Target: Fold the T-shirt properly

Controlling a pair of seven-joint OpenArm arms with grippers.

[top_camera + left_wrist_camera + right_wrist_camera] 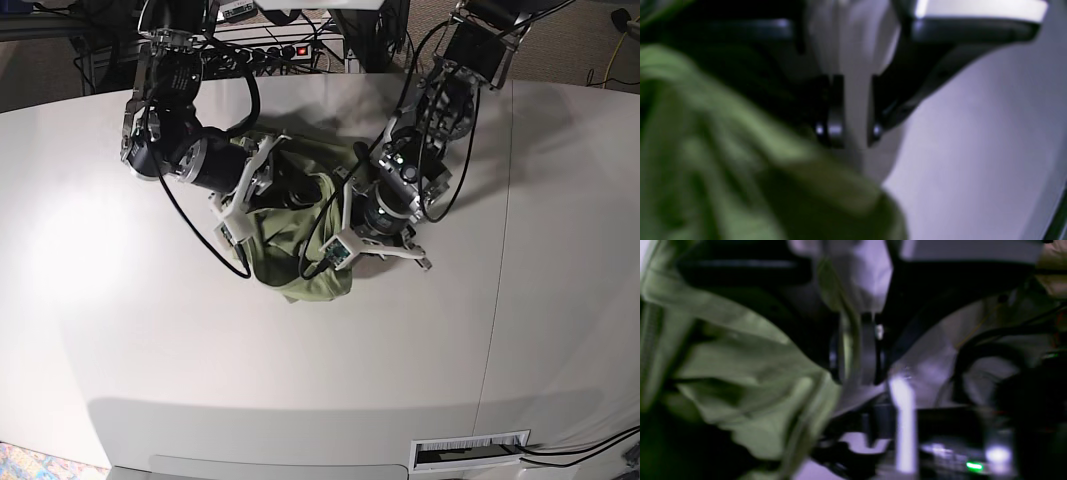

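The plain olive-green T-shirt of thin soft cotton knit (pixel 300 235) lies as a crumpled heap near the middle of the wide white counter (pixel 120 330), not flat at all. Both my arms bend down over it. My right pincer (pixel 857 350) is at the side of the heap nearer to my right arm; in its wrist view a thin edge of green cloth runs between the dark pads, so I judge that it has hold of a fold, with the jaws only a little apart. My left pincer (pixel 848 130) stands at the other side of the heap. Its jaws are a little open and I see only pale counter between them; the cloth lies beside and below it, apparently not gripped. The heap has no clear long axis. The knit looks limp and wrinkled, so I think it must first be spread out.
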